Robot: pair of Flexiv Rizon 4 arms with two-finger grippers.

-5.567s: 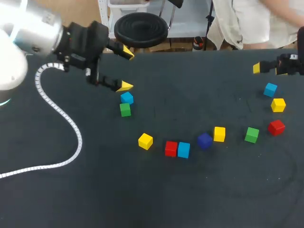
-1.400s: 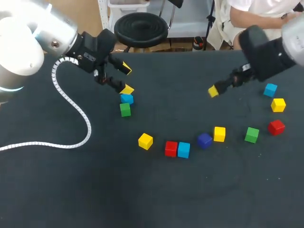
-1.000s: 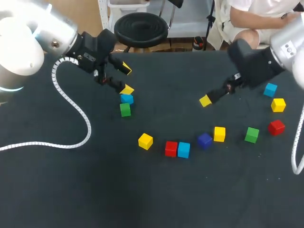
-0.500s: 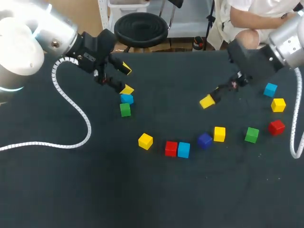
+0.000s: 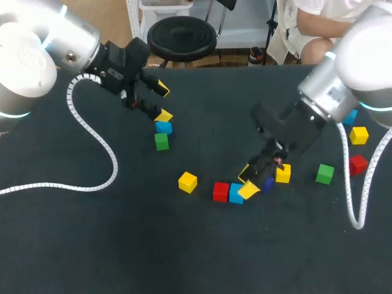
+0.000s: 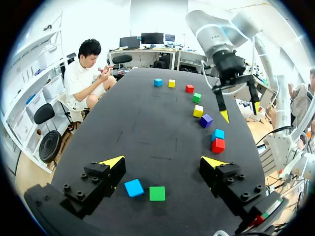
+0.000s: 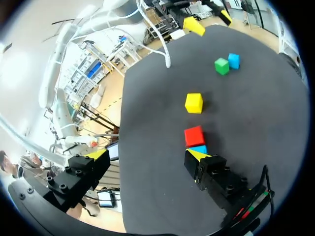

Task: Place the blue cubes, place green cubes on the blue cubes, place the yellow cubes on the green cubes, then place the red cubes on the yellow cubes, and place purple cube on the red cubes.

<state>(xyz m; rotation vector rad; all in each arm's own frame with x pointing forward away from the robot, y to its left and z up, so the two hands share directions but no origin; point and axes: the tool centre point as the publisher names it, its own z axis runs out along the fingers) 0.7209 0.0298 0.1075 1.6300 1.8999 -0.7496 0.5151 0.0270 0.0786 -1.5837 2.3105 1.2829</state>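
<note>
My left gripper (image 5: 162, 101) hangs open just behind a blue cube (image 5: 163, 127) and a green cube (image 5: 161, 142); both lie under its fingers (image 6: 134, 187) (image 6: 157, 193). My right gripper (image 5: 246, 181) is open low over the middle row. One of its fingertips (image 7: 194, 154) sits right beside a blue cube (image 7: 199, 149) that touches a red cube (image 7: 194, 135). Nothing lies between its fingers. The purple cube (image 5: 268, 182) is half hidden behind that gripper. A yellow cube (image 5: 187, 182) lies left of the red one (image 5: 220, 192).
Further right lie a yellow cube (image 5: 282, 174), a green cube (image 5: 324, 174), a red cube (image 5: 357, 163), another yellow cube (image 5: 359, 135) and a blue cube (image 5: 351, 116) partly behind my right arm. A white coiled cable (image 5: 92, 160) trails across the left of the table.
My right arm has swung from the far right down to the middle row, beside the red and blue pair. The left arm has moved a little lower; all cubes stay put.
</note>
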